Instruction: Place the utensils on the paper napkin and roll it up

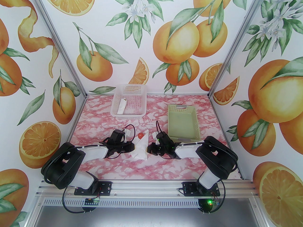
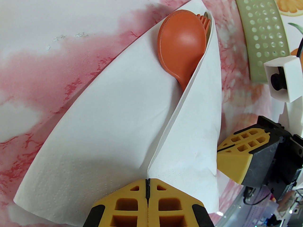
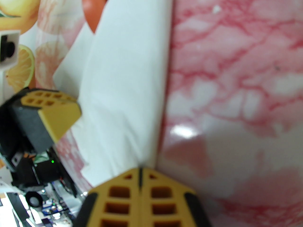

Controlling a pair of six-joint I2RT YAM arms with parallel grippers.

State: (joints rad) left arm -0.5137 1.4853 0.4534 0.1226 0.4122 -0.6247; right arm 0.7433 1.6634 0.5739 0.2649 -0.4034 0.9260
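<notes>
Seen from above, the paper napkin (image 1: pixel 141 149) lies partly folded near the middle of the table, towards its near edge, between the left gripper (image 1: pixel 133 148) and the right gripper (image 1: pixel 149 148). One white basket (image 1: pixel 115 104) holding one spare paper roll (image 1: pixel 122 106) stands at the far edge, and one green tray (image 1: pixel 171 123) stands towards the right edge. At the left wrist, the left gripper (image 2: pixel 148 185) has its jaws together at the fold's edge; whether they pinch paper cannot be told. One spoon (image 2: pixel 181 41) and one fork (image 2: pixel 205 20) peek from the cone, but no knife can be made out. At the right wrist, the right gripper (image 3: pixel 140 171), also closed, touches the napkin's (image 3: pixel 123 79) outer edge. Loading looks done and rolling is under way; next, the flap likely needs carrying across without spilling the utensils.
</notes>
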